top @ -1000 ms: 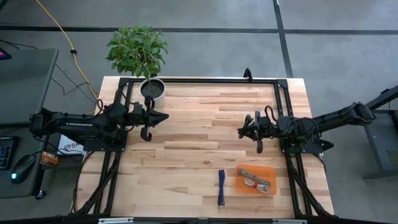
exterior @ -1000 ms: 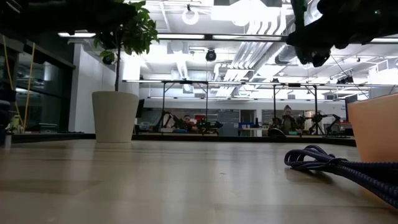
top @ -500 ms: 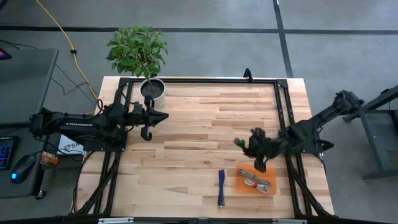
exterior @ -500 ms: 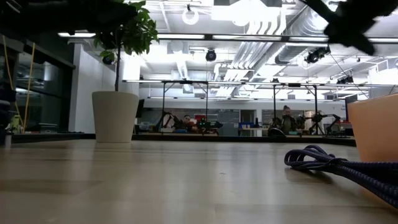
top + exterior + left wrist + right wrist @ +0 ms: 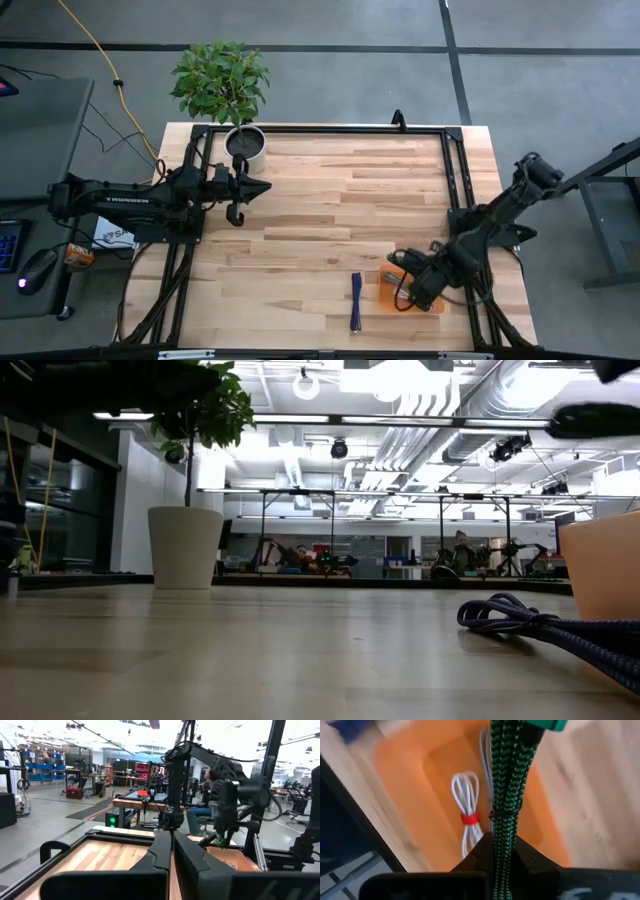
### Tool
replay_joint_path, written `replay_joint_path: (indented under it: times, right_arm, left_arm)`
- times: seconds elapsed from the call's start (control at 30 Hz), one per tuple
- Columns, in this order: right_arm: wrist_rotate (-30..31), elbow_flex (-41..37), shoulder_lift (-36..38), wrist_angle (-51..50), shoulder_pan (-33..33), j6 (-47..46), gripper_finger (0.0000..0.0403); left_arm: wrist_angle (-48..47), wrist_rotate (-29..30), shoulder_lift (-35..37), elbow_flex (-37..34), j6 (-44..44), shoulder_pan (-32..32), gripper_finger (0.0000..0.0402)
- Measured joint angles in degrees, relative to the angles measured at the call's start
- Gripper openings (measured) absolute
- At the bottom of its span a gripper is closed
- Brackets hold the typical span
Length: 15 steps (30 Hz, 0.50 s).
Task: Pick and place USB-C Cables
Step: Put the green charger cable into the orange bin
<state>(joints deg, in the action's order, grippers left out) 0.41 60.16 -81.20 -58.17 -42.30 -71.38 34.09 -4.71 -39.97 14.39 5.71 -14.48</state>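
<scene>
USB-C cables sit at the counter's (image 5: 300, 230) near right corner: the green cable (image 5: 507, 785) hangs clamped in the right end effector (image 5: 502, 845), which hovers over the orange tray (image 5: 405, 775). Inside the tray lies the white cable (image 5: 466, 815), bound with a red tie. The dark blue cable (image 5: 355, 300) lies stretched on the wood just beside the tray's left edge; the low view shows its braided loops resting flat on the counter. The left end effector (image 5: 262, 187) is clenched on nothing, held above the far left part of the counter near a potted plant (image 5: 222, 85) standing at the back edge. Beyond the counter, a long yellow cord (image 5: 100, 55) trails across the grey floor.
</scene>
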Motion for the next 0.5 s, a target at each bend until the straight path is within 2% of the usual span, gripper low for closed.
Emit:
replay_joint_path:
  times: [0.2,0.5]
  right_arm:
    - [-1.10,0.00,-4.35,3.50,-2.88,-4.26,0.0007]
    - [-1.64,0.00,-10.85,7.82,-3.01,-0.22,0.0007]
  left_arm:
    - [-0.64,0.00,0.00,0.02,0.10,0.00,0.0000]
    - [-2.84,0.00,-0.58,0.02,0.35,0.00,0.0000]
